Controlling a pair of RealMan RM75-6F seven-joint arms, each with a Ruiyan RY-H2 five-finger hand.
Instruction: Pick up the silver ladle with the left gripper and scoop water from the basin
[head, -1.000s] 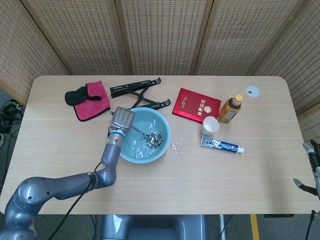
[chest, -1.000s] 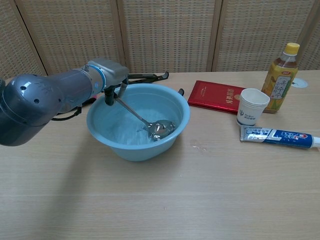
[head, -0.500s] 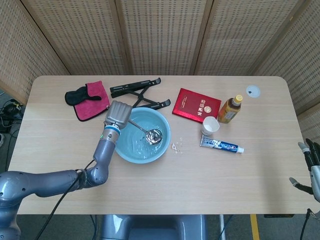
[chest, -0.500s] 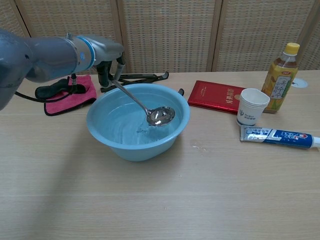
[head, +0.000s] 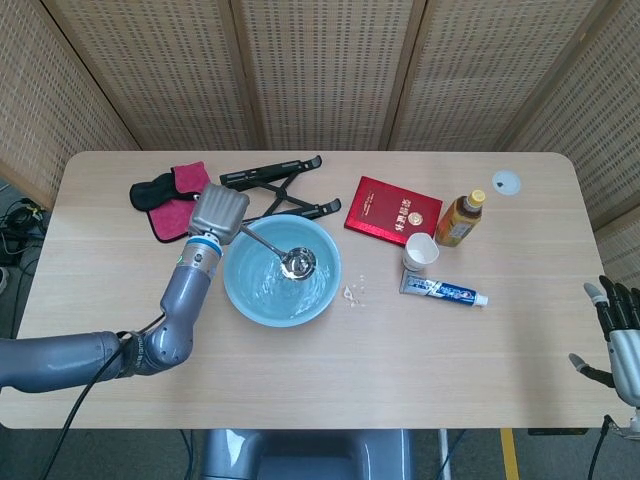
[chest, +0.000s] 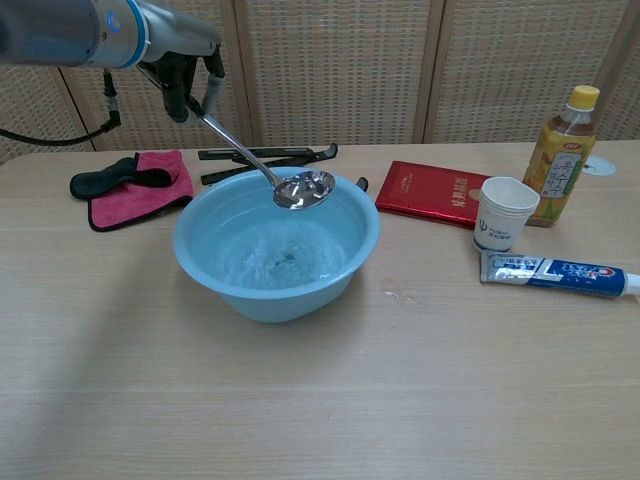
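My left hand (head: 218, 212) (chest: 185, 72) grips the handle end of the silver ladle (head: 297, 263) (chest: 303, 188). The ladle hangs in the air above the light blue basin (head: 240, 300) (chest: 225, 295), its bowl holding water and slanting down to the right. The water in the basin ripples. My right hand (head: 612, 330) shows only in the head view, at the lower right off the table edge, fingers spread and holding nothing.
A pink cloth with a black item (head: 165, 192) and a black folding stand (head: 270, 182) lie behind the basin. A red booklet (head: 392, 210), tea bottle (head: 459, 219), paper cup (head: 420, 252) and toothpaste tube (head: 445, 291) sit to the right. Water drops (head: 353, 293) mark the table.
My left hand rose and drew back to the left, lifting the ladle's bowl out of the water to above the basin's rim. The right hand has crept slightly further into view.
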